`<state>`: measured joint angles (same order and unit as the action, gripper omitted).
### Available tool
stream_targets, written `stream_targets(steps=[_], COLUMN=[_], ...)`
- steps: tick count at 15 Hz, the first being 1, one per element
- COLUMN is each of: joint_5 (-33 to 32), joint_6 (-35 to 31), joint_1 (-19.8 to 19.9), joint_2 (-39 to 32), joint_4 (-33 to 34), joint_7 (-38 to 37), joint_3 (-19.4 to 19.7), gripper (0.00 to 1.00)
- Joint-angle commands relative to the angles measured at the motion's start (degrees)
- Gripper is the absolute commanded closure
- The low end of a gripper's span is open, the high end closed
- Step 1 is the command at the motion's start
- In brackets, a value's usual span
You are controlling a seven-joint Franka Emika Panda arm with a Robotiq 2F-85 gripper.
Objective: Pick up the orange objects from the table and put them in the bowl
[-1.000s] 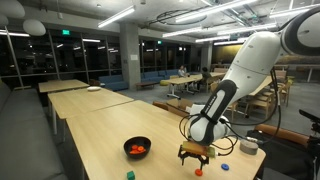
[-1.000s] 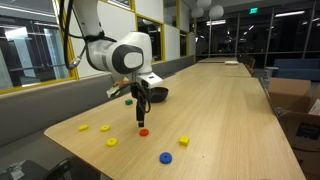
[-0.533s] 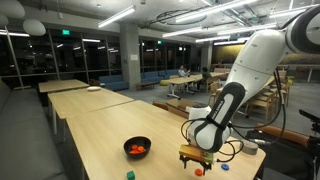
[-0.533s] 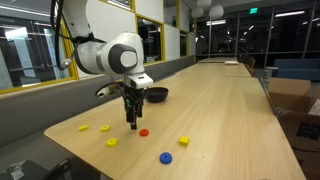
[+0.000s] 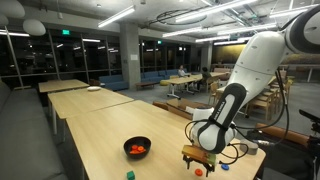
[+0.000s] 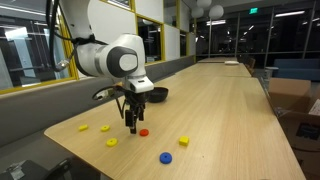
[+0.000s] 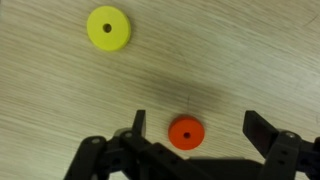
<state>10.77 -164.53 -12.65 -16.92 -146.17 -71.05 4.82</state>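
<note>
The hand (image 7: 200,125) hangs released above the counter (image 7: 250,50) near its short end; an orange piece (image 7: 185,132) lies flat between its spread jaws, off-centre, so a slight shift sideways should come before going down

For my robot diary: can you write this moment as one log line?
gripper: open, empty | orange piece: on table, near gripper | bowl: orange pieces inside
</note>
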Motion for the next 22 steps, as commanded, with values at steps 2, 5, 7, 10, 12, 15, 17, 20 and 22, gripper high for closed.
stream_targets(steps=[2, 5, 7, 10, 12, 15, 17, 20, 22], joint_5=[3.67, 5.99, 6.74, 6.50, 6.13, 5.73, 5.12, 4.27, 3.74], joint_6=[-2.20, -2.11, -1.01, 0.01, 0.26, 0.38, 0.45, 0.94, 1.32], joint_1=[4.22, 6.07, 6.62, 6.70, 6.85, 6.97, 6.56, 5.99, 5.59], joint_2=[1.64, 1.12, 0.60, 0.43, 0.40, 0.18, -0.27, -0.97, -1.35], joint_4=[-1.93, -1.38, -0.77, -0.61, -0.61, -0.38, -0.13, 0.24, 0.44], joint_7=[3.03, 5.07, 5.73, 5.20, 4.98, 4.87, 4.32, 3.64, 3.25], joint_3=[-3.62, -5.32, -5.50, -4.58, -4.00, -3.37, -2.64, -1.61, -1.08], gripper=[0.00, 0.00, 0.00, 0.00, 0.00, 0.00, 0.00, 0.00, 0.00])
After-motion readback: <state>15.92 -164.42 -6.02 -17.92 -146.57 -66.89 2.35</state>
